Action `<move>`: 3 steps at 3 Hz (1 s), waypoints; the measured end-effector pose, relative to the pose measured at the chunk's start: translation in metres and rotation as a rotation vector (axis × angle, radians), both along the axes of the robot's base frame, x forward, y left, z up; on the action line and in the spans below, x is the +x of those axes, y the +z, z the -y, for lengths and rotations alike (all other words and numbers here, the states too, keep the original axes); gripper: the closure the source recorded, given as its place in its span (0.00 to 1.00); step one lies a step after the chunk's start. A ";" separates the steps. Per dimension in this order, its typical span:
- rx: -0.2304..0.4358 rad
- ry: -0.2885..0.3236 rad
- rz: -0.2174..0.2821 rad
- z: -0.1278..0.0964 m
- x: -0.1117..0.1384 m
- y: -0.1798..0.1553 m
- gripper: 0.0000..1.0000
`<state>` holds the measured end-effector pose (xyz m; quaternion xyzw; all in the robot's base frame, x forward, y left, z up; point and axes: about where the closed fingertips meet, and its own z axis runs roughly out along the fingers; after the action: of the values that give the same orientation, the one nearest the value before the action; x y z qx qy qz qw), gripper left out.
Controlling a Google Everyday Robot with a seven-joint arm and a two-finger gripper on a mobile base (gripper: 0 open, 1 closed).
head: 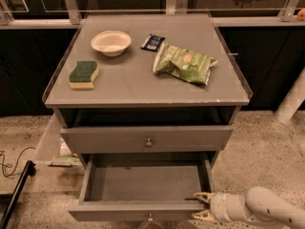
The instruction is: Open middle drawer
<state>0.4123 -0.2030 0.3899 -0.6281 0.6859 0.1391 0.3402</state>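
The middle drawer is pulled out at the bottom of the camera view. Its plain grey interior is empty and its small round knob sits at the frame's lower edge. Above it, another grey drawer with a centre knob is closed. My gripper comes in from the lower right, its white arm behind it. It sits at the right end of the open drawer's front panel. Its two yellowish fingertips are spread apart, with nothing held between them.
On the cabinet top lie a white bowl, a green-and-yellow sponge, a dark snack packet and a green chip bag. A black pole and cable lie on the floor at left. A white post stands at right.
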 end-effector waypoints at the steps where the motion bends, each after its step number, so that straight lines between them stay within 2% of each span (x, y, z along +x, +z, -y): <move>1: -0.015 -0.017 -0.001 0.010 -0.021 0.004 0.85; 2: -0.015 -0.018 -0.001 0.011 -0.022 0.005 1.00; 3: -0.014 -0.025 -0.002 0.012 -0.028 0.007 1.00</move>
<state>0.3840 -0.2149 0.3972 -0.6217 0.6951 0.1305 0.3367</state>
